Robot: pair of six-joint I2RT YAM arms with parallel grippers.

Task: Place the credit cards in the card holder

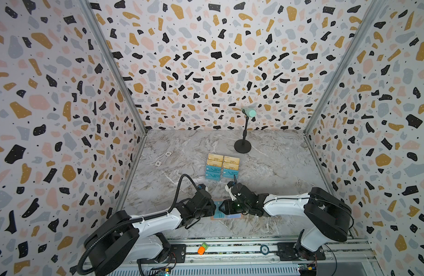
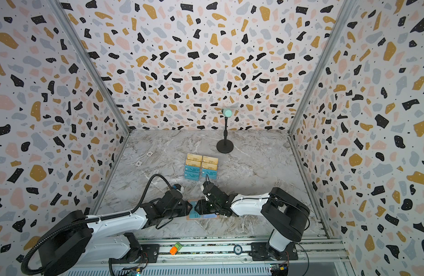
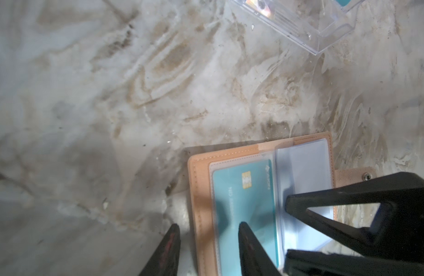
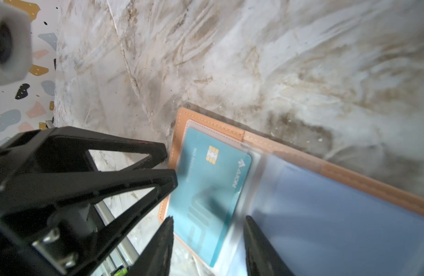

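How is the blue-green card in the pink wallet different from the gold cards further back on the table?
Colour: the teal card is blue-green with a gold chip; the gold cards are yellow-gold with small dark print.
Place: the teal card lies flat in a clear sleeve of the open card holder; the gold cards sit in the back rows of a clear rack.
Both are small rectangular cards.

Bright, even, diffuse in both top views; soft shadows on the marble tabletop (image 1: 277,172). Bowed at the edges by the wide lens. Hazy, smeared in the wrist views (worst along the clear sleeve (image 4: 337,215)), shadowed across the teal card (image 3: 244,198).
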